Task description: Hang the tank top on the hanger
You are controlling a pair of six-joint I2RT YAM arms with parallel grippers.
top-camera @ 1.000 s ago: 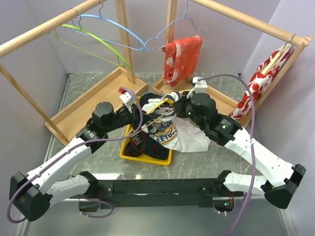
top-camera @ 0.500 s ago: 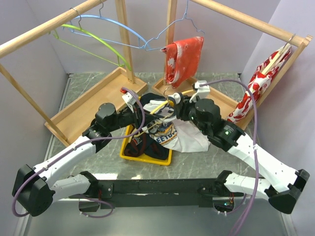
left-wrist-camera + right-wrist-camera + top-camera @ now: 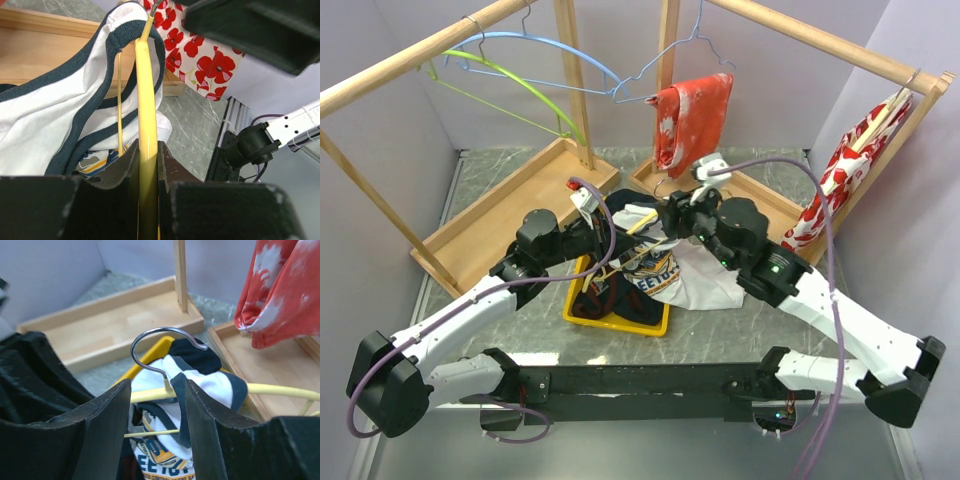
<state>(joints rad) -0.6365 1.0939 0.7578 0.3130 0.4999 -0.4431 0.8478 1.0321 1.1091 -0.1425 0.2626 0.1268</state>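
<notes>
The left gripper [image 3: 147, 150] is clamped on the yellow hanger [image 3: 145, 90], holding it above the yellow bin [image 3: 620, 322] mid-tabletop [image 3: 720, 320]. The tank top [image 3: 45, 115] hangs from the hanger, one navy-trimmed strap looped near the hook [image 3: 159, 330]. The right gripper [image 3: 159, 387] stands open beside the hook.

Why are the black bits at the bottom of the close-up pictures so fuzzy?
Left wrist view: the left gripper sits very near the lens, so it blurs, while the thin yellow plastic hanger it clamps looks sharper. Right wrist view: the right gripper is soft too; the metal hook beyond is crisp.
</notes>
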